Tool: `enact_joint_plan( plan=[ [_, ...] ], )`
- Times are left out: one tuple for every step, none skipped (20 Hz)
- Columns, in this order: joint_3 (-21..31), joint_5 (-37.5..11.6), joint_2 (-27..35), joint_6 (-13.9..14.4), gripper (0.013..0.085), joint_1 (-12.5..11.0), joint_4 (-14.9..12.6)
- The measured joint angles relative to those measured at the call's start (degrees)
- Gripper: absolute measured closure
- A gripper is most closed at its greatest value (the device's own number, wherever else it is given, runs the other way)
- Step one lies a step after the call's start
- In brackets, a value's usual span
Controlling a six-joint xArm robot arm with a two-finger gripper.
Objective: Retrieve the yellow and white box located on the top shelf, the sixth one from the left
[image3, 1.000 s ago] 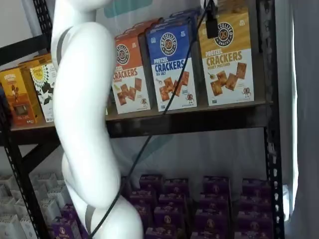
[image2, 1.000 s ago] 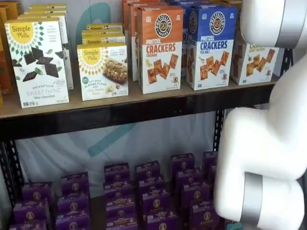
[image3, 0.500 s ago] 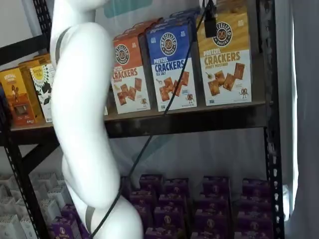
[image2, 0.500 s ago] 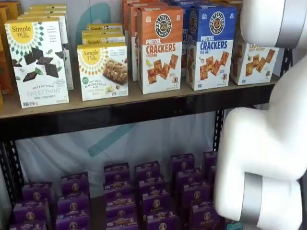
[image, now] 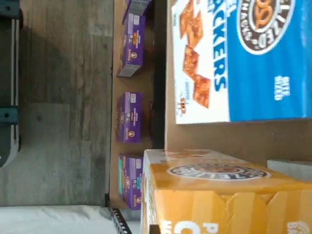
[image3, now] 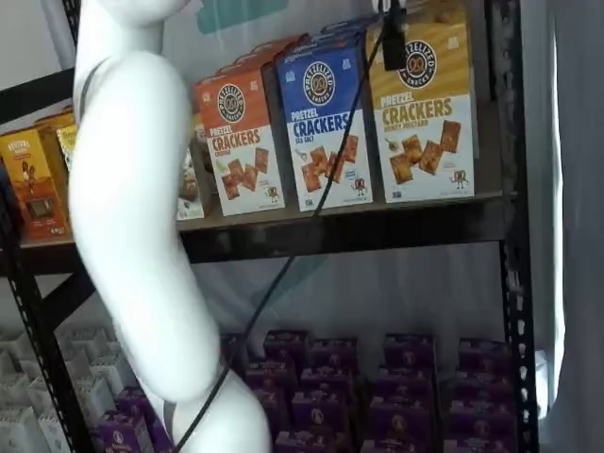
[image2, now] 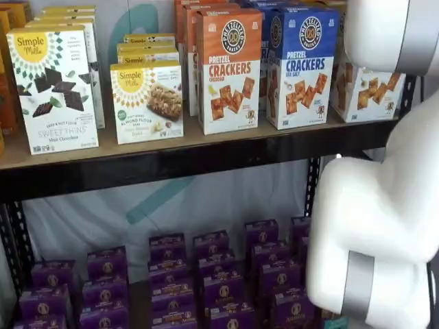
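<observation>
The yellow and white box (image3: 422,113) stands at the right end of the top shelf (image3: 359,231), beside the blue cracker box (image3: 326,123). In a shelf view it (image2: 367,92) is half hidden behind my white arm. My gripper (image3: 394,58) shows only as one black finger (image3: 394,42) hanging from the upper edge against the box's yellow front, with a cable beside it. The box shifts with the finger, so the gripper is shut on it. The wrist view shows the box's yellow front (image: 219,195) from close up.
An orange cracker box (image2: 230,68) and the blue one (image2: 302,65) stand left of the target. Simple Mills boxes (image2: 55,89) fill the shelf's left part. Purple boxes (image2: 219,281) cover the lower level. My arm (image2: 377,226) blocks the right side, and a black upright (image3: 505,189) stands next to the target.
The yellow and white box and the black finger have shifted together a little to the left and up. My arm has swung leftward in a shelf view.
</observation>
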Motion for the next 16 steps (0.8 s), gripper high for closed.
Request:
enact_joint_plan(
  plan=[
    [0.73, 0.48, -0.95, -0.42, 0.0410, -0.81, 0.78],
    [1.16, 1.13, -1.65, -0.69, 0.0410, -1.38, 1.22],
    [1.39, 1.97, -2.23, -0.89, 0.0410, -1.78, 1.38],
    [1.47, 3.35, -2.77, -1.04, 0.0410, -2.07, 1.26],
    [1.53, 4.61, -3.25, -1.13, 0.0410, -2.17, 0.88],
    [2.01, 5.56, -4.04, -1.23, 0.0410, -2.26, 0.56],
    [2.97, 6.07, -5.14, -1.33, 0.0410, -2.36, 0.39],
    [4.13, 6.37, -6.40, -1.38, 0.0410, -2.37, 0.18],
    [5.59, 6.43, -7.82, -1.37, 0.0410, -2.26, -0.06],
    [6.68, 6.41, -8.85, -1.29, 0.0410, -2.04, -0.29],
    [7.81, 6.43, -9.91, -1.10, 0.0410, -1.69, -0.63],
    [8.96, 6.65, -10.97, -0.74, 0.0410, -1.13, -1.15],
    [10.02, 6.82, -11.89, -0.34, 0.0410, -0.48, -1.67],
    [10.94, 7.01, -12.69, 0.09, 0.0410, 0.17, -2.20],
    [12.22, 7.19, -13.74, 0.73, 0.0410, 1.09, -2.88],
    [13.79, 7.23, -14.98, 1.52, 0.0410, 2.15, -3.50]
  ],
)
